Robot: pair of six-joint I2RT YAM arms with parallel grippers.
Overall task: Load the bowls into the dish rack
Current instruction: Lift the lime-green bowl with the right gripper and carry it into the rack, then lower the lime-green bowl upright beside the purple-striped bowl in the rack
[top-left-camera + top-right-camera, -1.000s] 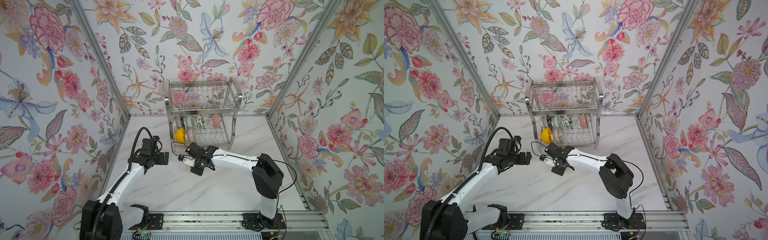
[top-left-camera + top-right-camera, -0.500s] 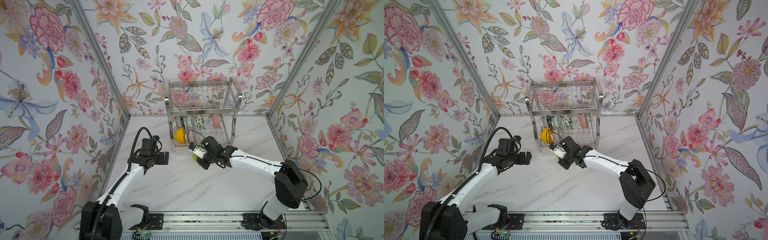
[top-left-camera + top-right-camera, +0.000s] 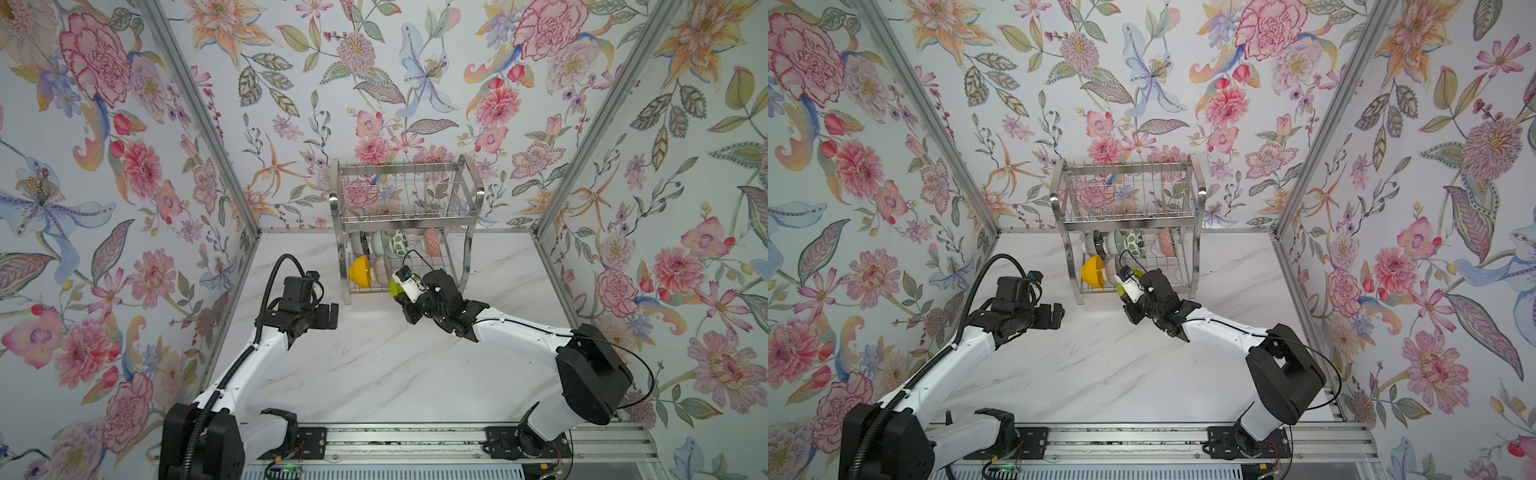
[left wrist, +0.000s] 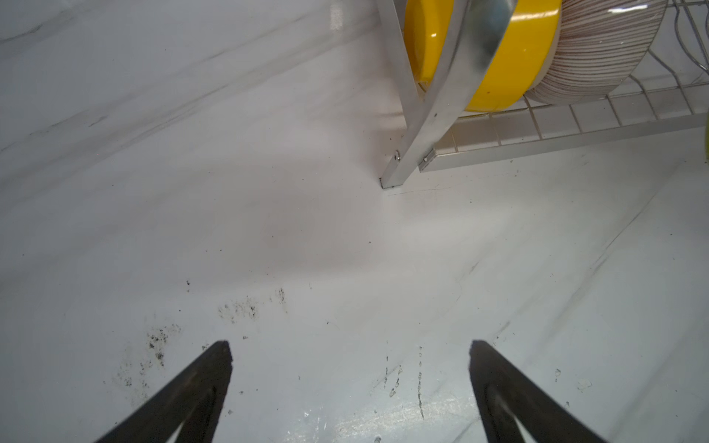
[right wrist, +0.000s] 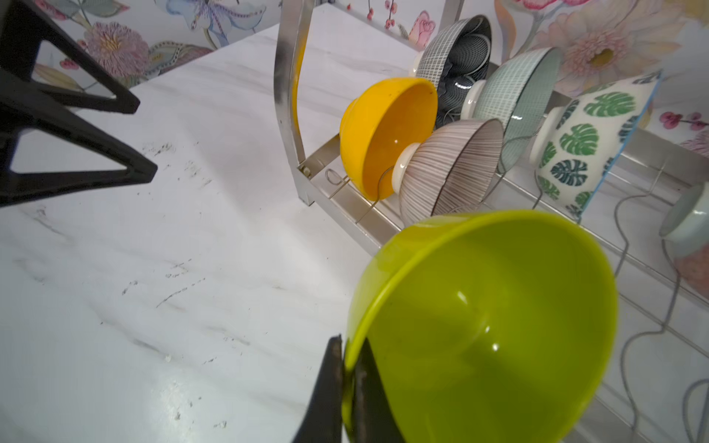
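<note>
My right gripper (image 5: 347, 341) is shut on the rim of the lime green bowl (image 5: 498, 326), one finger inside and one outside. The bowl is tilted on its side just in front of the dish rack (image 3: 407, 224), at its lower tier. On that tier stand the orange-yellow bowl (image 5: 383, 134), the ribbed bowl (image 5: 449, 168), the navy bowl (image 5: 456, 57), the mint bowl (image 5: 514, 96) and the leaf-print bowl (image 5: 587, 134). My left gripper (image 4: 351, 349) hangs open over bare table, left of the rack's front post (image 4: 418, 145).
The rack's upper tier (image 3: 1129, 216) holds nothing. Floral walls close in the white marble table (image 3: 374, 374) on three sides. A metal rail (image 3: 415, 440) with both arm bases runs along the front edge. Another bowl (image 5: 686, 222) stands further along the lower tier.
The right arm has carried the lime green bowl from the middle of the table back and rightward to the rack's front. The left arm has stayed put, still open.
</note>
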